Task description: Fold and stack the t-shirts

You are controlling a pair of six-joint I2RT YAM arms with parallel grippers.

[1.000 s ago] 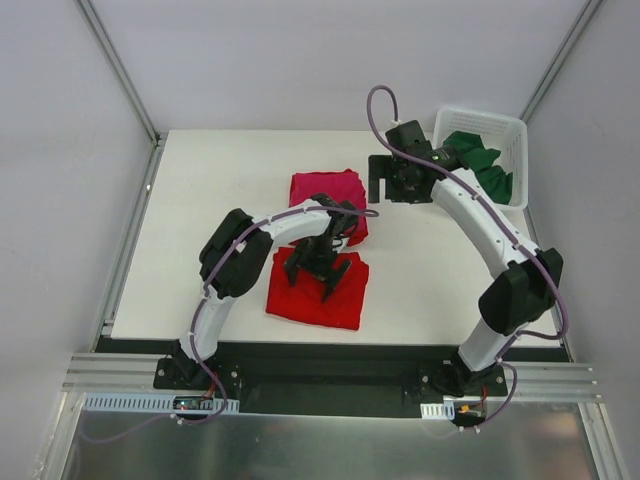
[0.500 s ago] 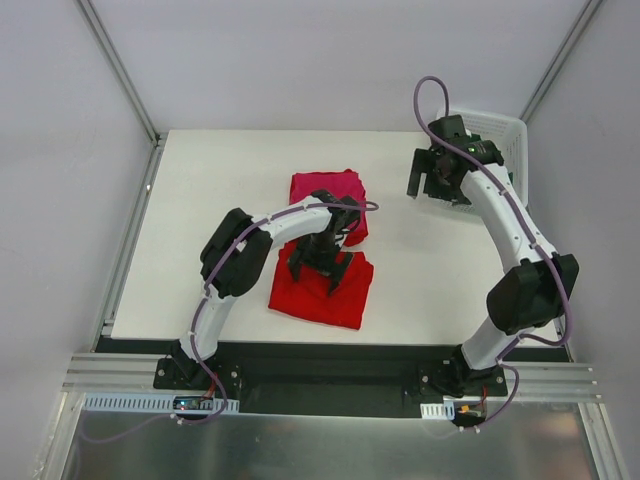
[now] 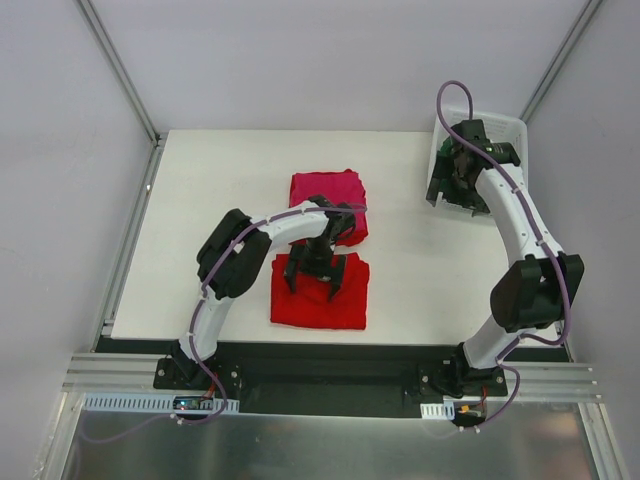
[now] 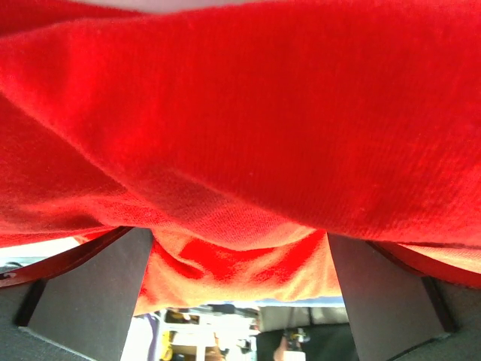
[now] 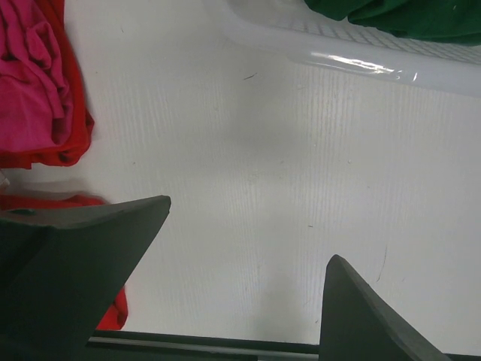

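- Left gripper (image 3: pixel 316 283): fingers (image 4: pixel 83 289) spread wide, clamped on nothing. They press down on the folded bright red cotton t-shirt (image 3: pixel 322 305), with cloth bulging between them.
- The red t-shirt lies at the middle of the white worktop's (image 3: pixel 220 180) near edge. Its long axis runs left to right, along that edge.
- The folded magenta-pink cotton t-shirt (image 3: pixel 328 190) lies just beyond it, toward the far edge. The gripper hides whether the two touch.
- Judgement: stacking turns on this relation, as the pink t-shirt lies straight ahead of the left fingers. The left arm is much the nearer.
- Right gripper (image 3: pixel 450 200): fingers (image 5: pixel 83 256) spread wide and empty, hanging over bare worktop beside the white plastic lattice basket (image 3: pixel 505 125) at the far right corner.
- The dark green cotton t-shirt (image 5: pixel 391 15) lies unfolded inside the basket, beyond the rim from the right fingers. Only the right arm is near it.
- Views: the right wrist view shows the green cloth, which the arm hides from above. The left wrist view shows only red cloth; the top view shows the layout.
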